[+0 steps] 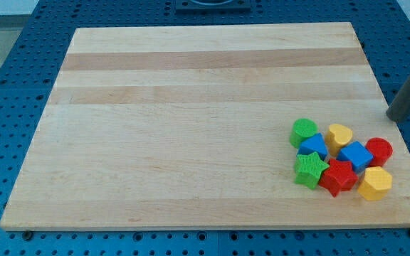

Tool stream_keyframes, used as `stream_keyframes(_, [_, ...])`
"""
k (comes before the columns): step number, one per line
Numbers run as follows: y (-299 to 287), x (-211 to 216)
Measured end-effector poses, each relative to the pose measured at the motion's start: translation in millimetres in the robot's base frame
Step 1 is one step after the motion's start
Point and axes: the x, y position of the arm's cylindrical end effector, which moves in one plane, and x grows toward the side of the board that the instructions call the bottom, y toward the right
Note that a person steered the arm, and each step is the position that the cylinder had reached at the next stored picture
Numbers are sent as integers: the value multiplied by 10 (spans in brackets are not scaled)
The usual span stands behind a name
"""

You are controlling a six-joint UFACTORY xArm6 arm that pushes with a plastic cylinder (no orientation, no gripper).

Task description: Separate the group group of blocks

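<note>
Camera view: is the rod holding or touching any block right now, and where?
Nothing is held. My tip sits at the board's right edge, apart from the cluster, up and right of the red cylinder and yellow heart.

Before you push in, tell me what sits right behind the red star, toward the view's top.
Behind the red star: a blue block, touching; a yellow heart beyond. Nothing is stacked or hidden. My tip stands apart, upper right.

The blocks sit packed together, touching, near the desk (191, 107) corner at the view's bottom right: green cylinder (304, 130), yellow heart (340, 134), red cylinder (379, 150), yellow block (375, 183). My tip (396, 116) stands apart, up right of them. Left and top lie wide open.
</note>
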Motion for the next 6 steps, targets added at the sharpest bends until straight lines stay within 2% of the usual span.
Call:
stream_keyframes(1, [8, 158])
stream_keyframes(3, [85, 796])
stream_keyframes(6, [-735, 861])
